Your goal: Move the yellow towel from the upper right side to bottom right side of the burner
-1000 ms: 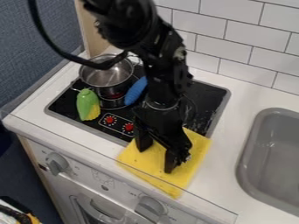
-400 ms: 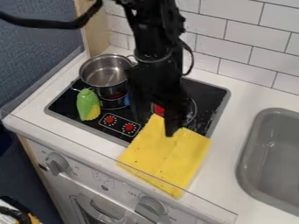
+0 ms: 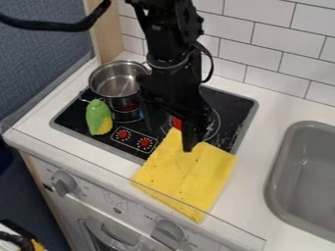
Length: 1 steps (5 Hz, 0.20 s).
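The black gripper [image 3: 171, 139] hangs over the right part of the black burner [image 3: 226, 100], its fingers apart and nothing seen between them. One fingertip hangs over the top of the yellow towel [image 3: 186, 174]; whether it touches cannot be told. The towel lies spread across the bottom right edge of the burner and onto the white counter, one corner reaching the counter's front edge. Its upper corner rests on the cooktop near a red spot.
A steel pot [image 3: 118, 83] stands at the back left of the cooktop. A green and yellow toy [image 3: 98, 117] lies left of the red knobs [image 3: 144, 142]. The grey sink [image 3: 304, 171] is at the right; a tiled wall [image 3: 275, 44] rises behind.
The gripper has risen and moved back from the towel's middle to above its upper end. More of the towel shows, and its upper corner is uncovered. The towel's lower part has stayed in place.
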### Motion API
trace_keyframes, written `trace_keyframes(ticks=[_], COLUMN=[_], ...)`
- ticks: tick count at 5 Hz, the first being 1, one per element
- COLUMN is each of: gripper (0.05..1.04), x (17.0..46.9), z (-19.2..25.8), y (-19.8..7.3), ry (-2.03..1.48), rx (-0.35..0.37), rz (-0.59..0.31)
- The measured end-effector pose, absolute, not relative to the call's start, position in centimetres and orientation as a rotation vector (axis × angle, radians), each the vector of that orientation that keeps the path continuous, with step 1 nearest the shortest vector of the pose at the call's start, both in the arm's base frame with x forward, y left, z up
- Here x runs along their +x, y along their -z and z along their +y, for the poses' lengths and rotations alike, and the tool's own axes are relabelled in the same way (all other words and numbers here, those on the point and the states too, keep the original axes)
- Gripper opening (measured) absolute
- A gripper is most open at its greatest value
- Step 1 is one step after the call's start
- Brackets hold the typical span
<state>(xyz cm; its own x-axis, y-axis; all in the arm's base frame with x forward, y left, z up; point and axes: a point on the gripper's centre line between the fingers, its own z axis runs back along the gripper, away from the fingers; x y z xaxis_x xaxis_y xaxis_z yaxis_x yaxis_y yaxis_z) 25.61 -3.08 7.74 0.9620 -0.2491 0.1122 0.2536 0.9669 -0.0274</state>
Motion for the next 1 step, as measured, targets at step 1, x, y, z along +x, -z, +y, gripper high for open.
trace_keyframes(ticks=[1], gripper=[0.999], x=[25.65], z=[-3.09], y=[-7.78], ry=[0.255], rx=[-0.042], rz=[-0.110])
